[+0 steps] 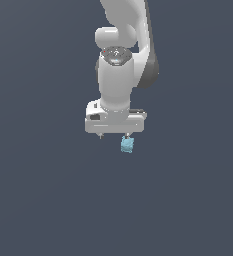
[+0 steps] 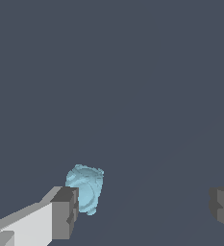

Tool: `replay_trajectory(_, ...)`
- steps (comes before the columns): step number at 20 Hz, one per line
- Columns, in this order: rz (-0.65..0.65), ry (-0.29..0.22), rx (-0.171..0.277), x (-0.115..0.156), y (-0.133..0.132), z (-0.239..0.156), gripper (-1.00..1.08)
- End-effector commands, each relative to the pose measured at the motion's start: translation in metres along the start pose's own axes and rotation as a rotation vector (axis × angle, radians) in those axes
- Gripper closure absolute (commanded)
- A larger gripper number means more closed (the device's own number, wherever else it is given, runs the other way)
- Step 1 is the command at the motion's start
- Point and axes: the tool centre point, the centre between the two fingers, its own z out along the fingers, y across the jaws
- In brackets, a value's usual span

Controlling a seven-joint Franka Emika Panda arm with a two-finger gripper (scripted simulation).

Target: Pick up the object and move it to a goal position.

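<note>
The object [image 1: 127, 145] is a small light-blue lumpy block lying on the dark grey floor. My white gripper [image 1: 114, 135] hangs just above it, pointing down, with its fingers spread wide and nothing between them. In the exterior view the object sits right below the fingertip on that view's right. In the wrist view the object [image 2: 86, 188] shows just past one grey fingertip pad [image 2: 65, 211], which hides its lower left side. The other pad [image 2: 223, 209] stands far off across the gap, and the gripper [image 2: 144, 211] is open.
A plain dark grey floor [image 1: 48, 200] fills both views. The white arm [image 1: 119, 65] rises above the gripper.
</note>
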Motion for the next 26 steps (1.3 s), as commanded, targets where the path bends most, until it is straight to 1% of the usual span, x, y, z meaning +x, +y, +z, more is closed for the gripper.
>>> replay_trajectory(1, 0.0, 0.0, 0.0, 0.0, 0.0, 0.0, -0.92)
replay_trajectory(10, -0.027, -0.016, 0.013, -0.001, -0.013, 0.003, -0.92)
replay_trajectory(16, -0.024, -0.017, 0.014, -0.002, -0.014, 0.005, -0.92)
replay_trajectory(21, 0.005, -0.023, 0.017, -0.008, -0.022, 0.018, -0.92)
replay_trajectory(26, 0.062, -0.033, 0.021, -0.021, -0.035, 0.041, -0.92)
